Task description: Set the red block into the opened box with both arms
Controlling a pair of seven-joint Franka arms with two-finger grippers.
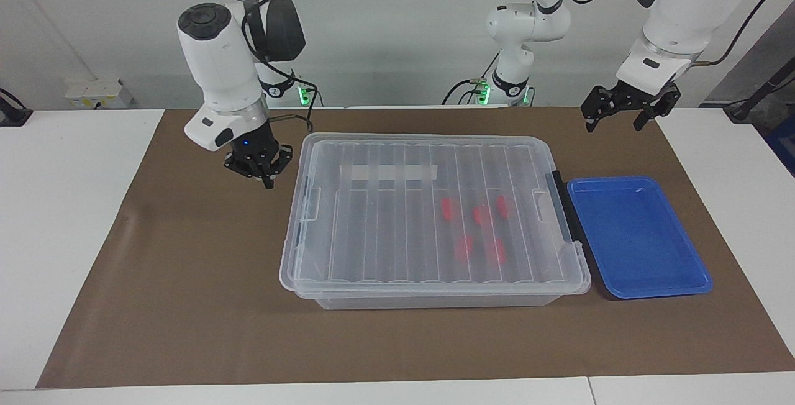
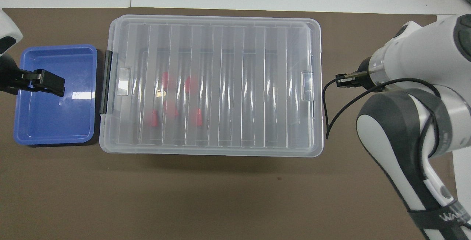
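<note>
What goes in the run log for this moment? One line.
box: lid on | red blocks: five inside | blue tray: nothing in it | left claw: open, raised | right claw: shut, beside box

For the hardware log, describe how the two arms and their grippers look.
Both arms are glossy white with dark grey joint caps and padding, and black cables run along them. The right gripper is black. The left gripper is black too. The right arm carries a black strap with white lettering.

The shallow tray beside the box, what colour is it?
Blue tray; overhead view shows it best.
</note>
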